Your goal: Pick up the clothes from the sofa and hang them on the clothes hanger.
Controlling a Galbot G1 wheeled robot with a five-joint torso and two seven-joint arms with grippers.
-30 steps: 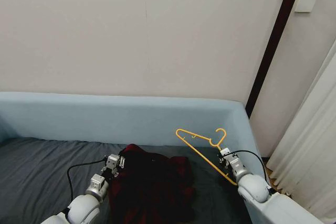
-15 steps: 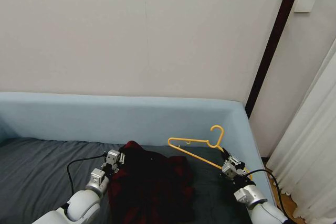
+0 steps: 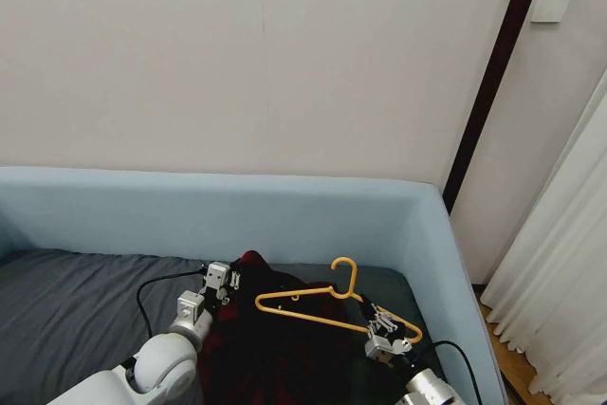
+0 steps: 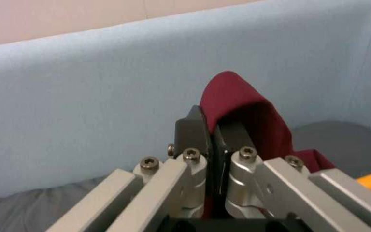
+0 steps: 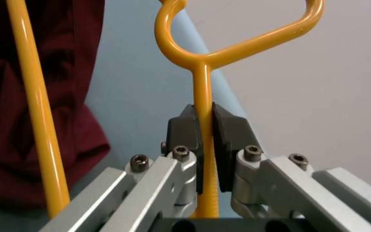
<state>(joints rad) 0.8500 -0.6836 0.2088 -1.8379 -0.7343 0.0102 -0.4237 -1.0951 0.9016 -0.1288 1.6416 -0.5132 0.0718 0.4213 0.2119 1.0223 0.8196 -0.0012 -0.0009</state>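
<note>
A dark red garment (image 3: pixel 275 348) lies bunched on the grey seat of the sofa (image 3: pixel 76 296). My left gripper (image 3: pixel 226 280) is shut on its upper edge, lifting a peak of red cloth (image 4: pixel 237 104) between the black fingers (image 4: pixel 195 135). My right gripper (image 3: pixel 379 339) is shut on the shoulder bar of the orange hanger (image 3: pixel 308 305), which now hovers over the garment with its hook (image 3: pixel 343 272) pointing up. In the right wrist view the orange bar (image 5: pixel 203 116) runs between the pads, and the red garment (image 5: pixel 18 125) lies close beside it.
The pale blue sofa backrest (image 3: pixel 228 211) runs across behind the arms, with its side arm (image 3: pixel 446 272) on the right. Beyond stand a plain wall, a dark door frame (image 3: pixel 488 92) and a white curtain (image 3: pixel 569 272).
My right gripper has carried the orange hanger leftward and slightly up, from beside the sofa's arm to over the red garment. My left gripper has shifted slightly right, still holding the cloth.
</note>
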